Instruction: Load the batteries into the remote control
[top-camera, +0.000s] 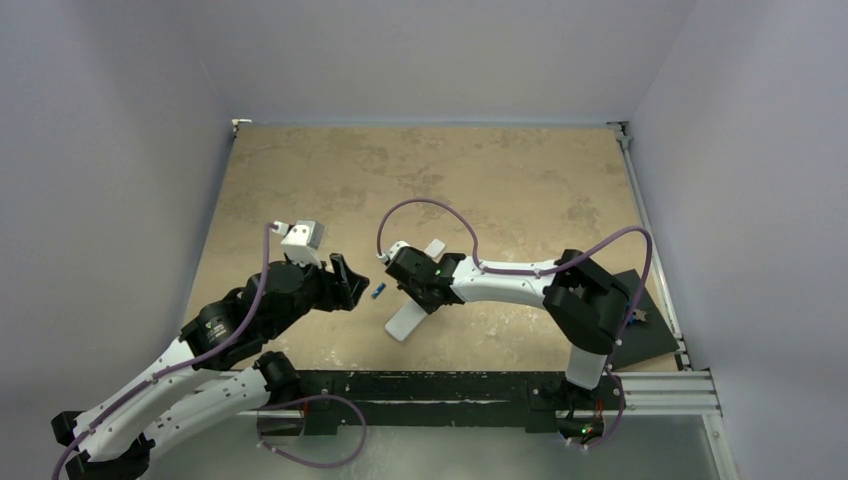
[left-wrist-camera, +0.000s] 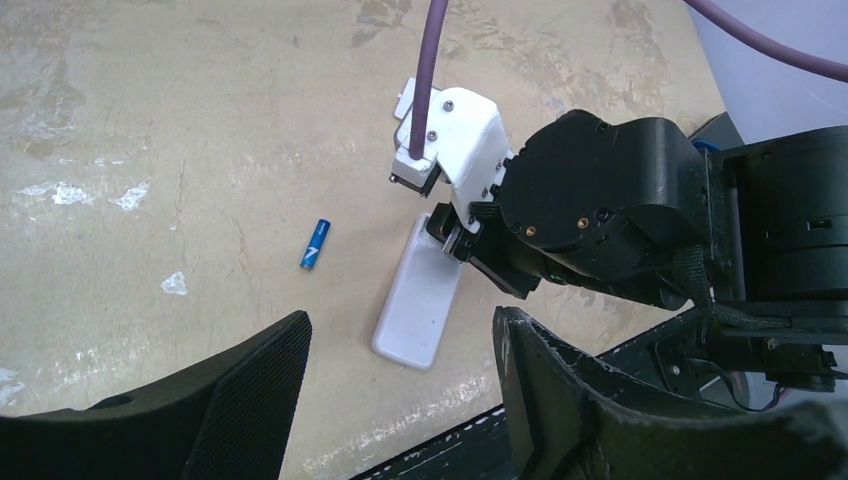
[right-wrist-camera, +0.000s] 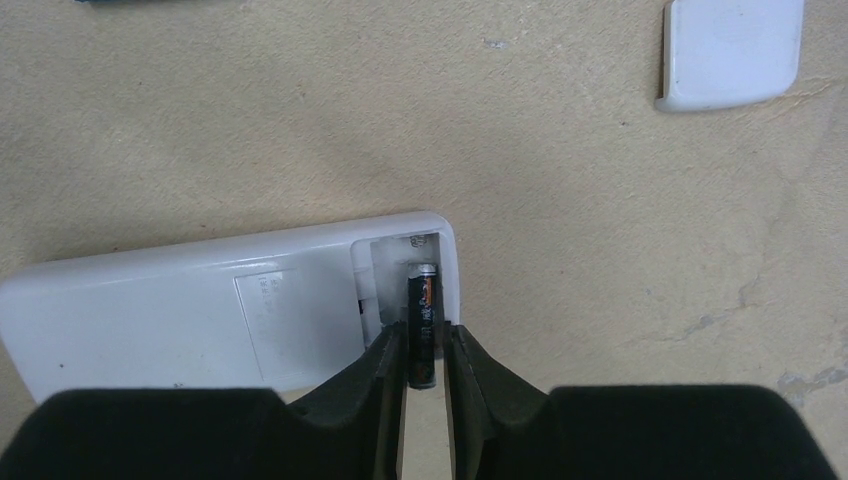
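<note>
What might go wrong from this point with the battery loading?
1. The fingers of the right gripper flank the dark battery in the open bay of the remote control; if it is not fully seated, pulling away may drag it out.
2. Nothing braces the remote control; the left gripper hangs open nearby, so a push may slide it.
3. The blue battery lies loose on the table and may roll when grasped.

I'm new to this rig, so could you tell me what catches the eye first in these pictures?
The right gripper straddles a dark battery lying in the open compartment of the white remote control. A blue battery lies loose on the table left of the remote, and the small white cover lies apart.
</note>
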